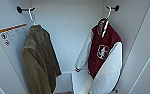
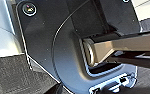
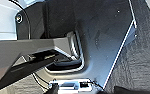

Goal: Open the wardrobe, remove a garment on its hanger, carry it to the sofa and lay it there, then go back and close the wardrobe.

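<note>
Maroon, white-sleeved garment on white hanger, inside open wardrobe.

Maroon jacket at 3 o'clock, white sleeves and emblem; olive-brown coat at 9; white wardrobe.

White warning label with orange strip on wardrobe inner wall, print unreadable, white emblem on garment
</note>
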You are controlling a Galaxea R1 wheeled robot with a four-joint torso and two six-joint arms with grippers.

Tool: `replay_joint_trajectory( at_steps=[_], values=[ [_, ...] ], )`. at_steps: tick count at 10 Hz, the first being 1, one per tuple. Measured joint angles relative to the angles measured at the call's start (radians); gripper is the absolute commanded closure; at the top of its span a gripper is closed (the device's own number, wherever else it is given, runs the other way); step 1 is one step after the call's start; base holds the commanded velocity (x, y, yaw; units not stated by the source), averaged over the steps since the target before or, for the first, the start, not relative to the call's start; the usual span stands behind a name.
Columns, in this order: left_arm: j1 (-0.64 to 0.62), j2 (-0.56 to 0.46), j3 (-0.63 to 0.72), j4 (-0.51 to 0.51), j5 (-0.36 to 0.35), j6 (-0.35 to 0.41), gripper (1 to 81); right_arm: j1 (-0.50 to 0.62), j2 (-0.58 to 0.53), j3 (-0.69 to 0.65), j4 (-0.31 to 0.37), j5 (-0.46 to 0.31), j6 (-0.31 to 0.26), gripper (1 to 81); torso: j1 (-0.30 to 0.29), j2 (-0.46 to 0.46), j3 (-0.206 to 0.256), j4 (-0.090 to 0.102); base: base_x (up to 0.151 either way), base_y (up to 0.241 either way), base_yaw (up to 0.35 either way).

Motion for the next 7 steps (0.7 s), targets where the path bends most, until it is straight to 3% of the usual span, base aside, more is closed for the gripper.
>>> replay_joint_trajectory(
  at_steps=[3,7],
  values=[
    [-0.038,-0.002,0.004,0.003,-0.001,0.003,1.0,0.000,0.000,0.000,0.001,0.000,-0.001,1.0,0.000,0.000,0.000,0.000,0.000,0.000,0.000],
    [-0.081,-0.037,0.146,0.031,0.018,0.004,1.0,0.002,0.001,0.000,0.001,0.000,-0.001,1.0,0.000,0.000,0.000,0.000,0.000,0.000,0.000]
  ],
)
